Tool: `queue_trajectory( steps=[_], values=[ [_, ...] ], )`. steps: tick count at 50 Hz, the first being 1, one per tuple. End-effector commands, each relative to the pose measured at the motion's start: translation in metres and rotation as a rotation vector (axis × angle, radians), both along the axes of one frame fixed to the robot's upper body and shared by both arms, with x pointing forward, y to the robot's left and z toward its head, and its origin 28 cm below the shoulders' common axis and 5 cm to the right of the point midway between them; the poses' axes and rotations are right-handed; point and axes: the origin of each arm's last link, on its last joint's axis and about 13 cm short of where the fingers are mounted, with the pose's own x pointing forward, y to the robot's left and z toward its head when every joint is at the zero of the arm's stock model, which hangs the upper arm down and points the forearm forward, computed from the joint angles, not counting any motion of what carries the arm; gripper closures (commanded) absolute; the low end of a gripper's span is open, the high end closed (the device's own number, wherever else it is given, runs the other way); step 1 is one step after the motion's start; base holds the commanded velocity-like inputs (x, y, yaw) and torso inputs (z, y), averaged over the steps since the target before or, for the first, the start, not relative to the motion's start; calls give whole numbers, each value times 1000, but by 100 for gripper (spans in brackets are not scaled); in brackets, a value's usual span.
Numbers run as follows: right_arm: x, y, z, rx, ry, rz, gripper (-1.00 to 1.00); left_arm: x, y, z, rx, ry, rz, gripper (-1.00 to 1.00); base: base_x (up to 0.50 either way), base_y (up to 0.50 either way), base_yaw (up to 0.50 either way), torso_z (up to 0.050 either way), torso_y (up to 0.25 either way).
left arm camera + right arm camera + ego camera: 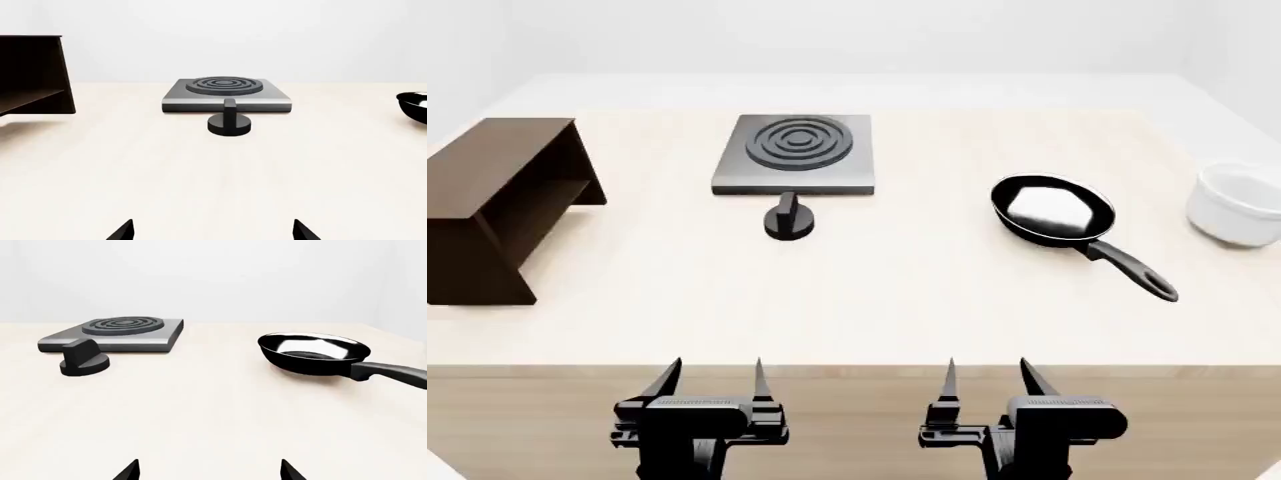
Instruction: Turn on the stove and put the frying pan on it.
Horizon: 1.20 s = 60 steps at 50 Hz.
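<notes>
Flat grey metal stove (793,153) sits mid-table toward the far edge, round black frying pan (1053,210) over toward the right edge; left gripper (711,383) and right gripper (986,381) both spread wide, holding nothing, at the near edge.

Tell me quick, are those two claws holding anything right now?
Left gripper: open, holding nothing.
Right gripper: open, holding nothing.

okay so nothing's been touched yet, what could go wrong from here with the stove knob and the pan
1. The knob sits close against the stove front edge, so the left gripper, jaws open, might bump the slab while turning it.
2. The frying pan has a long thin handle angled toward the near right corner of the table; gripped far out, the pan may tilt or slip.
3. The white bowl stands near the pan and could get knocked.
</notes>
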Motion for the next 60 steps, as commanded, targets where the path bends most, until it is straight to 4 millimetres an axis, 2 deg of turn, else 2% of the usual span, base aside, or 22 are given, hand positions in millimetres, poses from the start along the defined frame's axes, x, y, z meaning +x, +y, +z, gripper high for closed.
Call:
queue_trajectory(
  steps=[1, 16, 23, 30, 32, 38, 60],
  values=[
    [0, 0, 0, -12, -4, -13, -100, 0, 0, 1, 0, -8, 2, -100, 0, 0, 0, 0, 0],
    [-1, 0, -6, -30, 0, -27, -100, -1, 1, -1, 25, 1, 24, -100, 0, 0, 0, 0, 0],
    [-1, -1, 5, -15, 26, -36, -100, 1, 3, 4, 53, 35, 57, -100, 0, 0, 0, 0, 0],
    [-2, 1, 16, -47, -26, -44, -100, 2, 2, 11, 78, 42, 66, -100, 0, 0, 0, 0, 0],
    [-3, 1, 25, -17, -62, -22, -100, 1, 4, 17, 82, 9, 77, -100, 98, 0, 0, 0, 0],
    [-4, 0, 38, -14, -100, -21, -100, 1, 6, 27, 77, -21, 91, -100, 449, 0, 0, 0, 0],
    [-1, -1, 39, 5, -74, -10, -100, 2, 7, 26, 82, -5, 85, -100, 500, 0, 0, 0, 0]
  ],
)
